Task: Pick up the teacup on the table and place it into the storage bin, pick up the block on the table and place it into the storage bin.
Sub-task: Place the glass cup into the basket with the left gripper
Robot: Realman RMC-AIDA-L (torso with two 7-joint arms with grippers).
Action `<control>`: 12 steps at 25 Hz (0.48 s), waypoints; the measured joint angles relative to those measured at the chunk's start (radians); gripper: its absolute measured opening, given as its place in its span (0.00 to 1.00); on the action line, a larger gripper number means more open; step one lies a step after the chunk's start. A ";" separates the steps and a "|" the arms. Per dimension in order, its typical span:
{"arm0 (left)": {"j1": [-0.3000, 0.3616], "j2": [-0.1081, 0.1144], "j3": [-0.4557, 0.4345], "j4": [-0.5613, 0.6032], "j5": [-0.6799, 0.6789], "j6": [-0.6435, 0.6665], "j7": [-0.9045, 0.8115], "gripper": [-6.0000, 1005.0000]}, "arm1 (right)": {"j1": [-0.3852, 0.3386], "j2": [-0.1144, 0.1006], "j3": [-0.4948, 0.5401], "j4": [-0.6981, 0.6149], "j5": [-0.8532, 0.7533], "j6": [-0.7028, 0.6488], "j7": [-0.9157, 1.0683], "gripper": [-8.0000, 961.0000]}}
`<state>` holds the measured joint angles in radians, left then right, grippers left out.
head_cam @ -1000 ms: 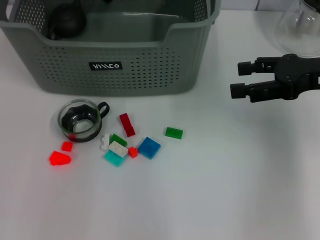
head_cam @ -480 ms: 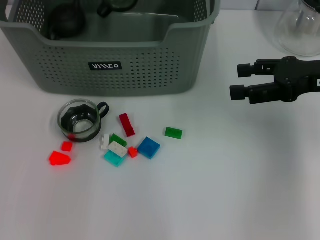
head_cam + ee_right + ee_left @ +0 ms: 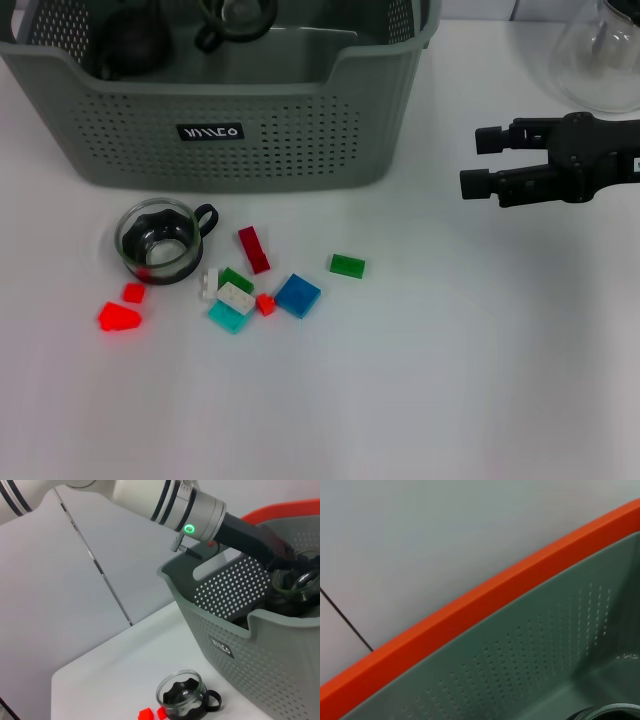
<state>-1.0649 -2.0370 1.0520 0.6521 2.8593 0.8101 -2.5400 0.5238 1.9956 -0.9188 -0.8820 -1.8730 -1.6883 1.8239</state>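
A white counter (image 3: pixel 450 380) fills the head view. The grey-green storage bin (image 3: pixel 250 130) with little holes in its walls sits at the upper left of the frame. Inside it, at the top edge, a glass teacup (image 3: pixel 238 18) with a dark handle hangs in the left end effector (image 3: pixel 285 562), which reaches into the bin from above; its fingers are clamped on the cup. A dark round thing (image 3: pixel 130 45) lies in the bin's left corner.

Just below the bin's front wall, on the counter, stands a second glass teacup (image 3: pixel 160 242) with a black holder, upright, its handle pointing right. Small blocks lie near it: two red ones (image 3: pixel 122 308) at its lower left, a dark red one (image 3: pixel 253 249), a blue one (image 3: pixel 298 295), a green one (image 3: pixel 347 265) and a little pile of white, teal and green ones (image 3: pixel 230 296).

The right end effector (image 3: pixel 478 160) hovers at the right of the frame, well apart from the blocks, its two black fingers apart and holding nothing. A clear glass vessel (image 3: pixel 600 55) stands in the upper right corner.
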 joint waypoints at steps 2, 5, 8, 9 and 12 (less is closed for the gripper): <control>0.000 -0.001 0.004 -0.015 0.000 -0.015 0.000 0.10 | 0.001 0.000 0.000 0.000 -0.005 0.003 0.000 0.97; 0.000 -0.004 0.005 -0.030 0.000 -0.030 0.000 0.11 | 0.001 0.000 0.000 0.000 -0.007 0.004 0.000 0.97; 0.000 -0.006 0.009 -0.042 0.000 -0.041 0.000 0.12 | 0.000 0.000 0.000 0.000 -0.007 0.004 0.000 0.97; 0.000 -0.006 0.010 -0.046 0.000 -0.045 0.000 0.12 | 0.000 0.000 0.000 0.000 -0.007 0.005 0.000 0.97; 0.000 -0.007 0.014 -0.056 0.000 -0.054 0.000 0.13 | -0.001 0.000 0.000 0.000 -0.007 0.004 0.000 0.97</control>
<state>-1.0651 -2.0444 1.0663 0.5959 2.8594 0.7562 -2.5403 0.5224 1.9957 -0.9188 -0.8816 -1.8805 -1.6838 1.8239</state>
